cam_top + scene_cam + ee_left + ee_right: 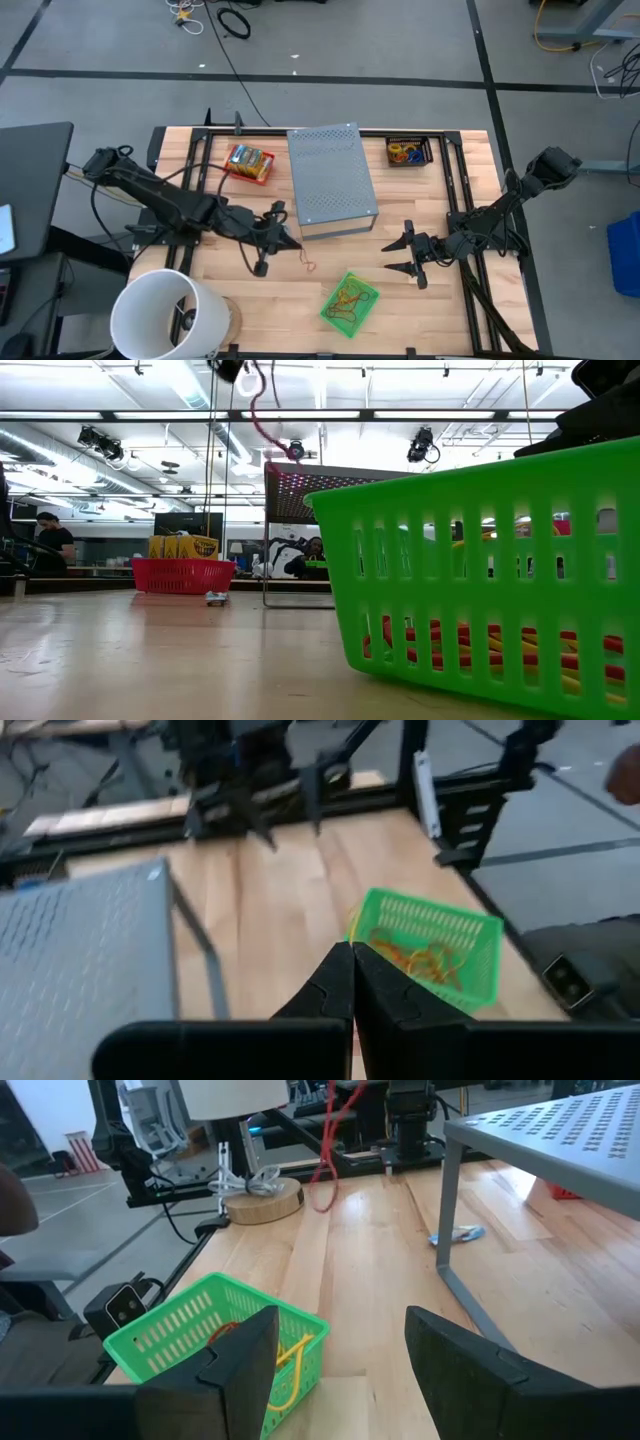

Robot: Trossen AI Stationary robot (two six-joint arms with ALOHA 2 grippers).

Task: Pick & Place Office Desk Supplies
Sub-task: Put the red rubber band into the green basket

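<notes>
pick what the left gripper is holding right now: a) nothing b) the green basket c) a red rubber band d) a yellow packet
c: the left gripper is shut on a red rubber band that dangles from its fingers above the table, apart from the green basket; the right gripper waits open nearby.

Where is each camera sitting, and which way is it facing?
High: above the table, straight down; both arms, left gripper and right gripper, show.
Low: table-top height, level past the green basket; a red rubber band hangs in.
Left wrist: past its shut fingers toward the basket.
Right wrist: between its open fingers toward the basket.
Shared: all four show the basket.
</notes>
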